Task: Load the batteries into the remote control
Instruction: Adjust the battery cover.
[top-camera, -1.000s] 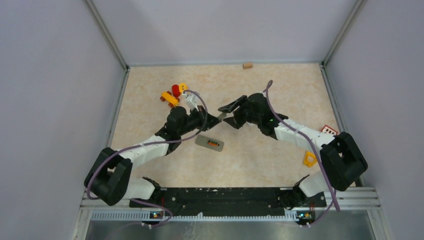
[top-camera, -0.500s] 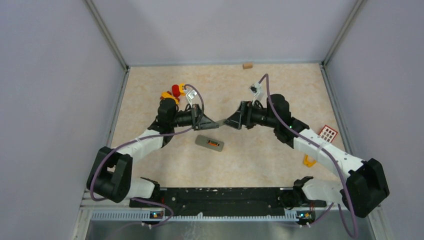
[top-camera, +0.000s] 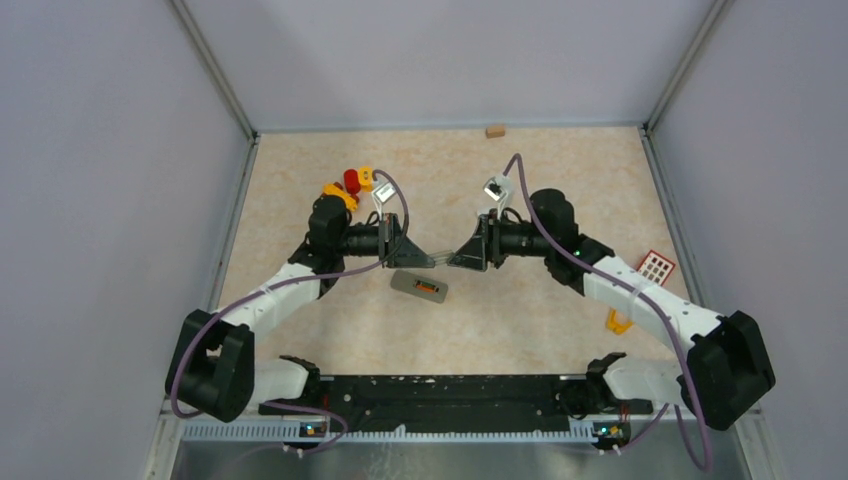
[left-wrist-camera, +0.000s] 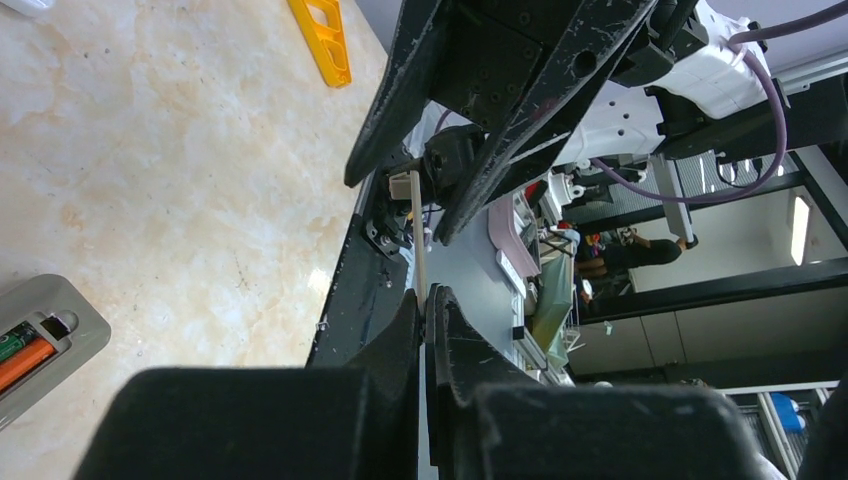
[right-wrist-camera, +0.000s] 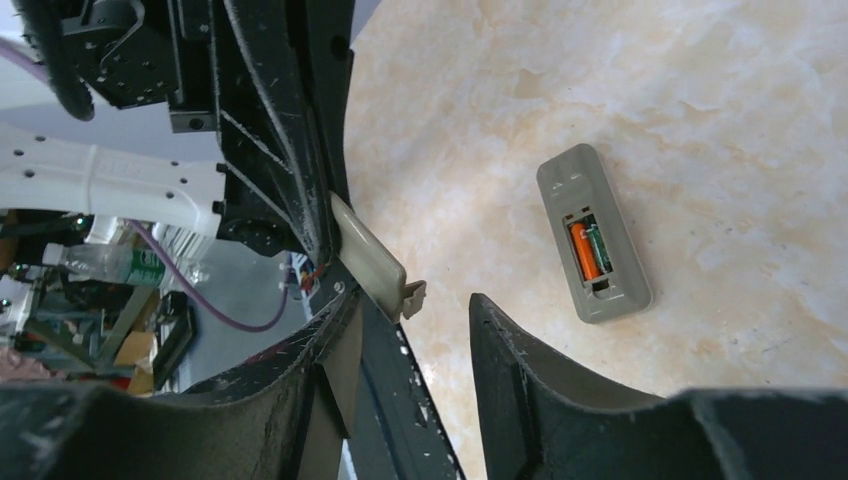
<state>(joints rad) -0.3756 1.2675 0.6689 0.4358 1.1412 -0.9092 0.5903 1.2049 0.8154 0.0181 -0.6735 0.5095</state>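
Over the centre of the surface (top-camera: 520, 330) the left hand (top-camera: 425, 257) clenches a beige battery lid (right-wrist-camera: 370, 255), the right hand (top-camera: 455, 258) gapes around its tip and should pinch squarely before any release, while the remote (top-camera: 419, 286), batteries (right-wrist-camera: 588, 252) seated, lies just toward the near edge.

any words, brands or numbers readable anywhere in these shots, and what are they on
None can be read.
Batteries in the remote: any print is too small to read.
Bottle in the background: green label, blurred.
Red card: only white squares show, no letters.
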